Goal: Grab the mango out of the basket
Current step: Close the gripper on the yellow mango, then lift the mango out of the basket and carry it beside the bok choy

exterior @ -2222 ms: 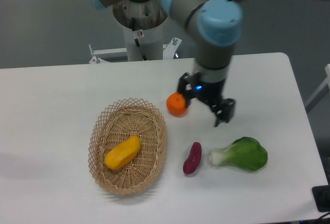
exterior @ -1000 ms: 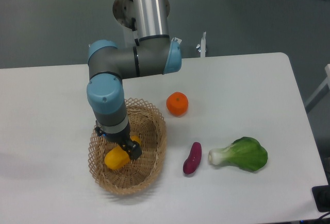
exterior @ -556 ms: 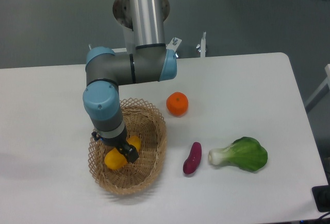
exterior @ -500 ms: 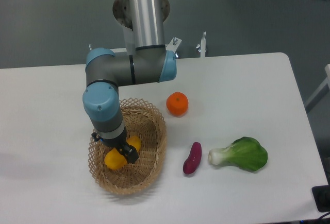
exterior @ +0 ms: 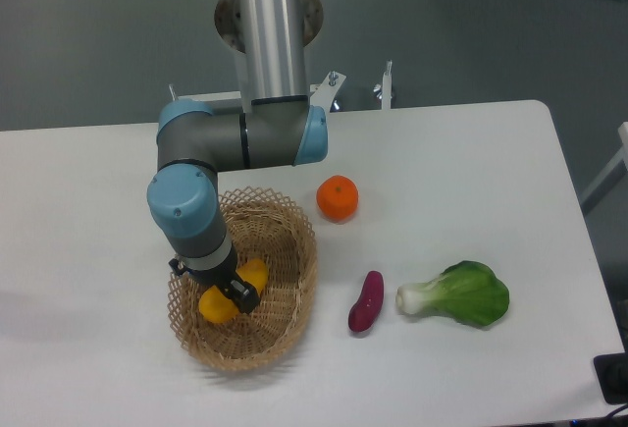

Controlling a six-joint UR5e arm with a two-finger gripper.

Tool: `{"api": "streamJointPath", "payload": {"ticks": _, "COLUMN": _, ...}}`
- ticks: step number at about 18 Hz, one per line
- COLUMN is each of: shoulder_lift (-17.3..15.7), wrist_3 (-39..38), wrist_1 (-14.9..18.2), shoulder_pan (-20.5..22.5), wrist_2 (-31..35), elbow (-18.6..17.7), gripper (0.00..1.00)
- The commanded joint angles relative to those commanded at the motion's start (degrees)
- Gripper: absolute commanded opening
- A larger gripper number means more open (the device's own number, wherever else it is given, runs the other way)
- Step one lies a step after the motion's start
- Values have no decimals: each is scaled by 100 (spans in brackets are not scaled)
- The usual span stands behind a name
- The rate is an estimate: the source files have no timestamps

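Observation:
The mango (exterior: 217, 306) is a yellow-orange oval fruit lying slantwise inside the tan wicker basket (exterior: 294, 250) at the front left of the table. My gripper (exterior: 218, 288) is lowered into the basket right over the mango's middle. Its dark fingers (exterior: 242, 295) stand on either side of the fruit, with the jaws apart, and the mango still rests on the basket floor. The wrist hides the middle of the mango; only its two ends show.
A round orange (exterior: 338, 197) sits just right of the basket's far rim. A purple sweet potato (exterior: 366, 301) and a green leafy vegetable (exterior: 457, 293) lie to the right. The arm's base column (exterior: 270, 25) stands at the back.
My gripper came from beside the orange over to the basket and went down onto the mango. In the last half second it shifted slightly left and lower. The mango has not moved.

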State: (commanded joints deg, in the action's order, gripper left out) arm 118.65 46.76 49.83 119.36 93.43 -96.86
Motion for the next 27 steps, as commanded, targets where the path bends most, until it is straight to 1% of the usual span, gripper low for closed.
{"api": "streamJointPath", "payload": {"ticks": 7, "shoulder_lift": -79, "wrist_3": 44, "wrist_1": 9, "shoulder_pan": 9, "wrist_2": -26, "elbow": 88, "gripper": 48}}
{"api": "streamJointPath", "payload": {"ticks": 9, "shoulder_lift": -175, "wrist_3": 53, "wrist_1": 52, "shoulder_pan": 26, "wrist_2": -70, "elbow": 210, "gripper": 48}}
{"api": "streamJointPath", "payload": {"ticks": 11, "shoulder_lift": -307, "wrist_3": 79, "wrist_1": 184, "shoulder_pan": 157, "wrist_2": -123, "elbow": 421, "gripper": 48}}
{"api": "streamJointPath", "payload": {"ticks": 14, "shoulder_lift": -527, "wrist_3": 368, "wrist_1": 692, "shoulder_pan": 491, "wrist_2": -395, "elbow": 711, "gripper": 49}}
{"api": "streamJointPath", "payload": {"ticks": 17, "shoulder_lift": -624, "wrist_3": 720, "wrist_1": 1377, "shoulder_pan": 877, "wrist_2": -562, "elbow": 1089, "gripper": 49}}
{"api": "streamJointPath", "payload": {"ticks": 20, "shoulder_lift": -720, "wrist_3": 1290, "wrist_1": 2037, "shoulder_pan": 1343, "wrist_2": -711, "elbow": 1432, "gripper": 49}}
{"api": "streamJointPath", "payload": {"ticks": 24, "shoulder_lift": -879, "wrist_3": 2309, "wrist_1": 2583, "shoulder_pan": 2064, "wrist_2": -826, "elbow": 1591, "gripper": 49}}
{"api": "streamJointPath", "payload": {"ticks": 27, "shoulder_lift": -905, "wrist_3": 3117, "wrist_1": 2987, "shoulder_pan": 2600, "wrist_2": -835, "elbow": 1722, "gripper": 49}}
